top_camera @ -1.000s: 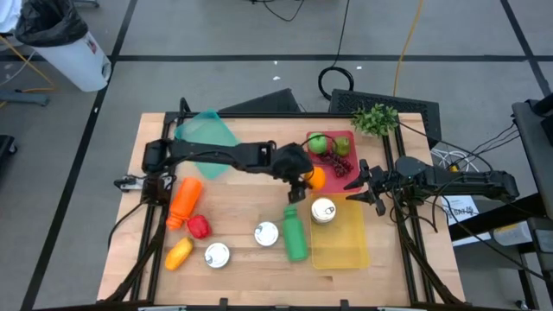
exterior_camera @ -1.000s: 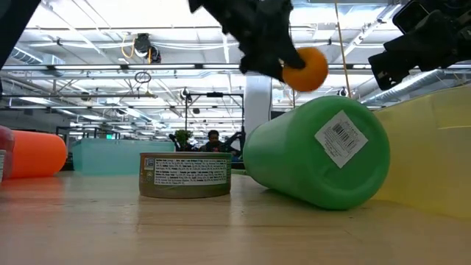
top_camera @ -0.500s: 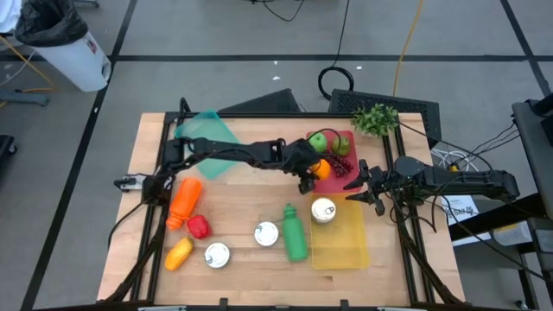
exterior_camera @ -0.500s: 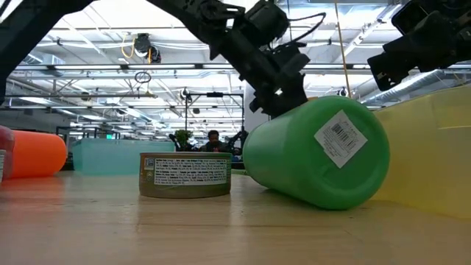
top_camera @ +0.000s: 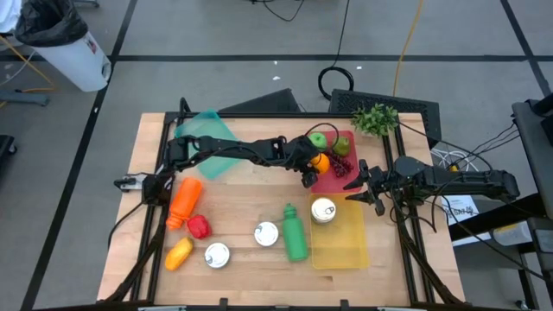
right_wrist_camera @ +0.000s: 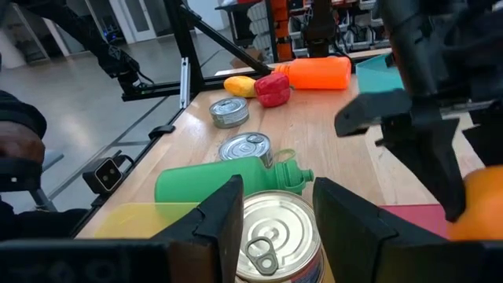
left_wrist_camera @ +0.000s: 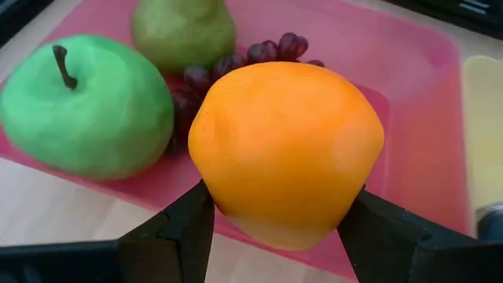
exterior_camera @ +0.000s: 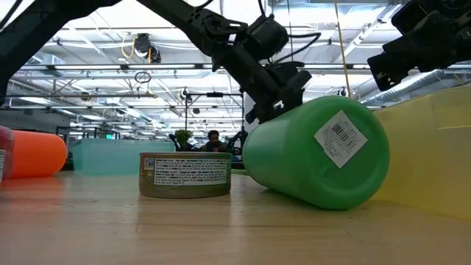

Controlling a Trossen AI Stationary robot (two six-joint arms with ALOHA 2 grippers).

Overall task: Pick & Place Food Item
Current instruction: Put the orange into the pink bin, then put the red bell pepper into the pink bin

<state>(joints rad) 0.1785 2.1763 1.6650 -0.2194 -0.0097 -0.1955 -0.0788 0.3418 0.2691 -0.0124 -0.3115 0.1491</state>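
An orange sits between the fingers of my left gripper, over the near left part of a red tray. On the tray lie a green apple, a pear and dark grapes. In the low view my left gripper reaches down behind a lying green bottle, which hides the orange. My right gripper waits open at the table's right, pointing level toward a can that stands beyond its fingertips. My left gripper pinches the orange by two opposite sides between its two fingers. The fingers slant down from the table's left. The orange sits low over the red tray; whether it touches the tray I cannot tell.
The can stands on a yellow tray at the near right. Two more cans, an orange bottle, a red pepper and a yellow fruit lie at the near left. A teal lid is far left.
My left gripper has carried the orange toward the table's far edge and down, from beside the tray to over its near left part, and has rolled a little. In the low view the orange has sunk out of sight behind the green bottle.
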